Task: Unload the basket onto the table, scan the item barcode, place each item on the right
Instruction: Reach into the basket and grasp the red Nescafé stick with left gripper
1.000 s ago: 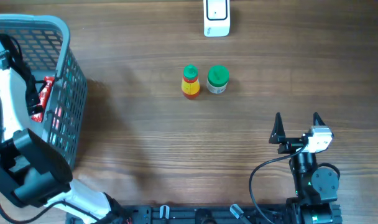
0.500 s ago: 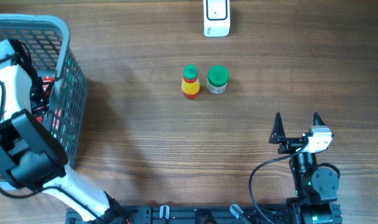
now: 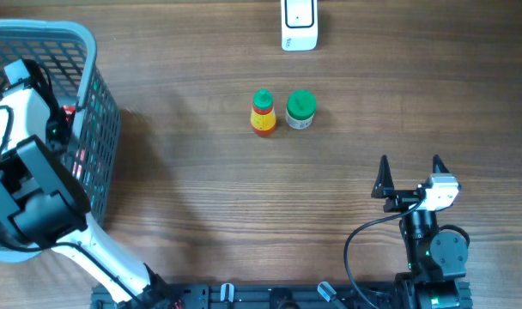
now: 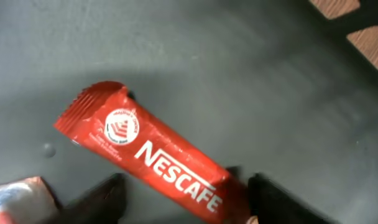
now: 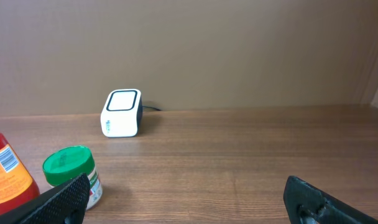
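The item, a red Nescafe sachet [image 4: 158,155], lies flat on the grey floor of the basket [image 4: 251,68]. My left gripper [image 4: 186,202] reaches down over it, one dark finger on each side of the sachet's lower end. The right finger [image 4: 282,199] is nearly touching it, while the left finger [image 4: 96,202] stands a gap away. From overhead, only a red sliver of the sachet [image 3: 68,112] shows beside the left arm inside the basket [image 3: 91,60]. The white scanner [image 3: 299,24] [image 5: 121,112] stands at the far edge. My right gripper [image 3: 409,174] [image 5: 189,202] rests open and empty at the near right.
A red bottle with a green cap [image 3: 262,112] [image 5: 5,168] and a green-lidded jar [image 3: 300,110] [image 5: 69,174] stand mid-table. Another wrapper [image 4: 18,196] lies by the sachet. The basket's walls close round the left arm.
The left arm has pushed further down into the basket and now covers more of the red sachet. The right arm has not moved.
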Controlling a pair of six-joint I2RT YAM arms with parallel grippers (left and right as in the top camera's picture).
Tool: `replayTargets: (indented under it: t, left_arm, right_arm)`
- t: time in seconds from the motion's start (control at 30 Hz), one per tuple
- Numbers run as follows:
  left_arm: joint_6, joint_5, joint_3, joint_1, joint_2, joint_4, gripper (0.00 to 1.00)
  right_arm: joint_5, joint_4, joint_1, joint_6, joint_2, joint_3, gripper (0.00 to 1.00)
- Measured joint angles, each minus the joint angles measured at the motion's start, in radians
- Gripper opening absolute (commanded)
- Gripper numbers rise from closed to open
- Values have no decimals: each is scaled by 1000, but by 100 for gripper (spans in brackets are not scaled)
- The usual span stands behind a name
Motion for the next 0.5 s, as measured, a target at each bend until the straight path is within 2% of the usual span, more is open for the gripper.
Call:
replayTargets:
  t: [0.07, 0.13, 0.33, 0.5]
  left_arm:
    - [5, -4, 6, 0, 8, -3, 16]
    - [-2, -6, 6, 0, 11, -5, 4]
    - [-3, -8, 15, 0, 14, -33, 4]
    - [52, 2, 7, 4, -7, -50, 4]
  right_arm:
    - [0, 0, 0, 0, 0, 0, 100]
    - [0, 0, 0, 0, 0, 0, 100]
    - [0, 0, 0, 0, 0, 0, 100]
    - [0, 0, 0, 0, 0, 0, 100]
